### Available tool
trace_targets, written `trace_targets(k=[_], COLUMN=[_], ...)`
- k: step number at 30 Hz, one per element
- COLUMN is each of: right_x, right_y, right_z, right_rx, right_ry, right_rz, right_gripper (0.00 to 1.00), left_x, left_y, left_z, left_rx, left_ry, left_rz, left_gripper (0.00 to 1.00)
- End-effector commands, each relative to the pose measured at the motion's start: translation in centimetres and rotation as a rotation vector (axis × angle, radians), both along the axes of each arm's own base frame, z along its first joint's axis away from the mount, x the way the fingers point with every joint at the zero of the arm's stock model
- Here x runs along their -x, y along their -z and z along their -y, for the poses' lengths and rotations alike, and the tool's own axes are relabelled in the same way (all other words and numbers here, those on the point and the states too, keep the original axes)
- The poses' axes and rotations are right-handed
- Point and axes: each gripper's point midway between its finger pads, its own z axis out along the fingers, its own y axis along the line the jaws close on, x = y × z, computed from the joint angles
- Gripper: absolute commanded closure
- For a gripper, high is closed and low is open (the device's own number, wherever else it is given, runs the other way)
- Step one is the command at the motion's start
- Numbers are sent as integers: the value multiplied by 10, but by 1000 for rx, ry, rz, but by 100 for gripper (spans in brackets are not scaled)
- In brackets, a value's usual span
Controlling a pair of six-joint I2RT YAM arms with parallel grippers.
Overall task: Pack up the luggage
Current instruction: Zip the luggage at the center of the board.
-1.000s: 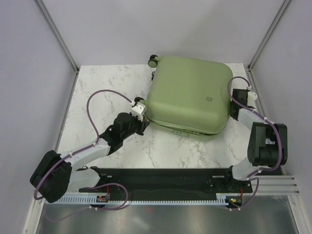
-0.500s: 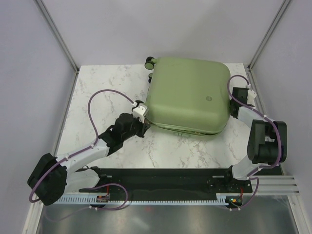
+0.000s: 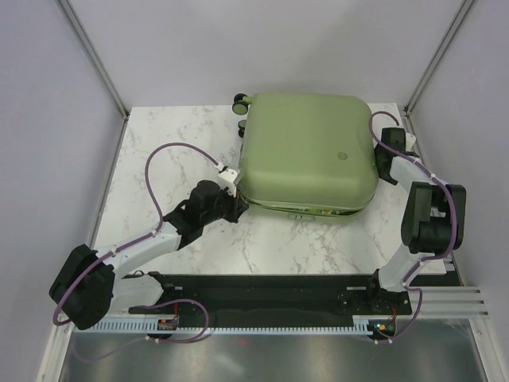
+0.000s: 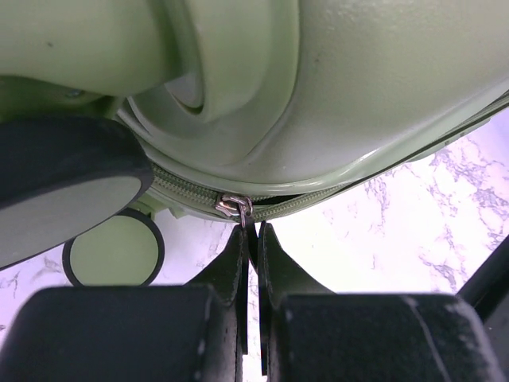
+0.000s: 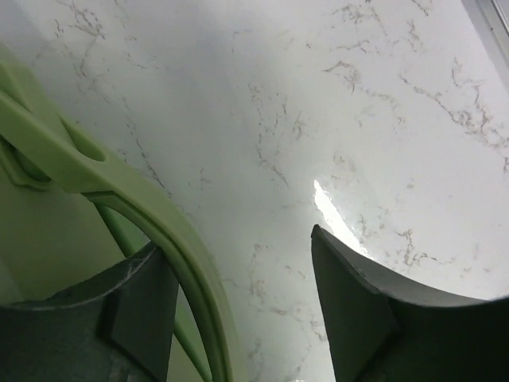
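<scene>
Left tool (image 4: 253,231): jaws pinched together on the zipper pull (image 4: 236,207), which sat at the tool's 12 o'clock, on the 7 o'clock corner of the luggage (image 3: 306,151). The seam ran 9-to-3 across the wrist view, so the pull probably goes along it; which way, unclear. Luggage lay flat, lid down, at 1 o'clock on the tabletop (image 3: 175,143). Bare room at its 9, little at its 3. Right tool (image 5: 238,263) at the case's 3 o'clock edge: jaws apart, gripping nothing.

Suitcase (image 3: 306,151) turned slightly, now squarer to the table (image 3: 175,135), its wheels (image 3: 238,102) shifted further left, right fingers (image 5: 374,318) spread wider than before, right arm (image 3: 429,215) reaching further back along the suitcase's right side
</scene>
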Motion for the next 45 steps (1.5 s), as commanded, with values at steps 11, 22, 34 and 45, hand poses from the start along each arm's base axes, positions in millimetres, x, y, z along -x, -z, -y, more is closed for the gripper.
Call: trace_targets(k=[11, 22, 34, 45], right_x=[-8, -6, 3, 29], right_y=[-56, -80, -102, -63], right_z=[-88, -82, -81, -81], right_rx=[-340, -415, -576, -582], right_ry=[-216, -228, -355, -314], right_rz=[61, 149, 232, 125], right_gripper=[24, 13, 8, 8], left_x=[-7, -16, -23, 8], left_y=[-77, -67, -69, -82], left_z=[35, 12, 5, 5], left_rx=[236, 211, 210, 225], left_ry=[117, 116, 119, 241], left_rz=[15, -22, -28, 39], left_gripper=[98, 98, 98, 98])
